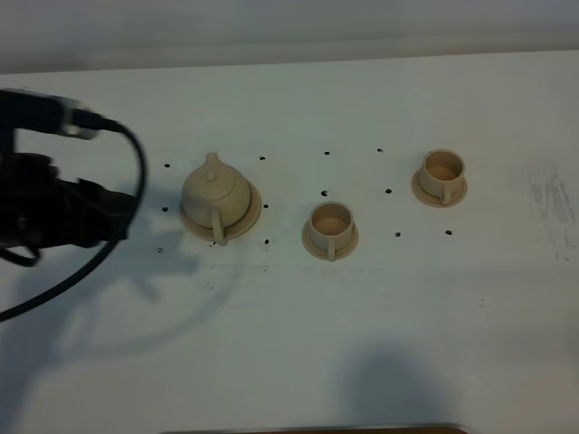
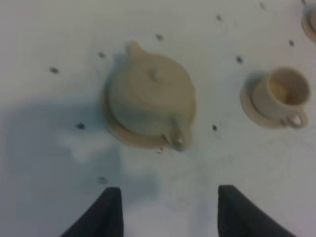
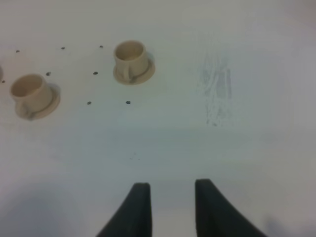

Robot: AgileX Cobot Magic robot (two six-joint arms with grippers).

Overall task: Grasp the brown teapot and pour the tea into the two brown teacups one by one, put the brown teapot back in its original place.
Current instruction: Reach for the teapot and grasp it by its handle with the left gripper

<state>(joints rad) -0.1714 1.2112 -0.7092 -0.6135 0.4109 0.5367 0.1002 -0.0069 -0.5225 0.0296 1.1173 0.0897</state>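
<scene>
The brown teapot [image 1: 215,190] stands upright with its lid on, on its wide round saucer [image 1: 250,217], left of centre on the white table. Its handle points toward the table's front. One brown teacup [image 1: 330,223] on a small saucer is at the centre, the other [image 1: 441,172] further right and back. In the left wrist view my left gripper [image 2: 168,210] is open and empty, a short way short of the teapot [image 2: 150,94] and its saucer [image 2: 116,129], with the centre cup [image 2: 282,91] off to one side. My right gripper [image 3: 173,205] is mostly shut and empty over bare table, well away from both cups [image 3: 129,57] [image 3: 30,90].
My left arm [image 1: 63,212] and its black cable [image 1: 136,181] hang over the table's left side. Small black dots mark the table around the crockery. A scuffed patch [image 1: 552,199] lies at the far right. A dark edge [image 1: 362,429] runs along the front.
</scene>
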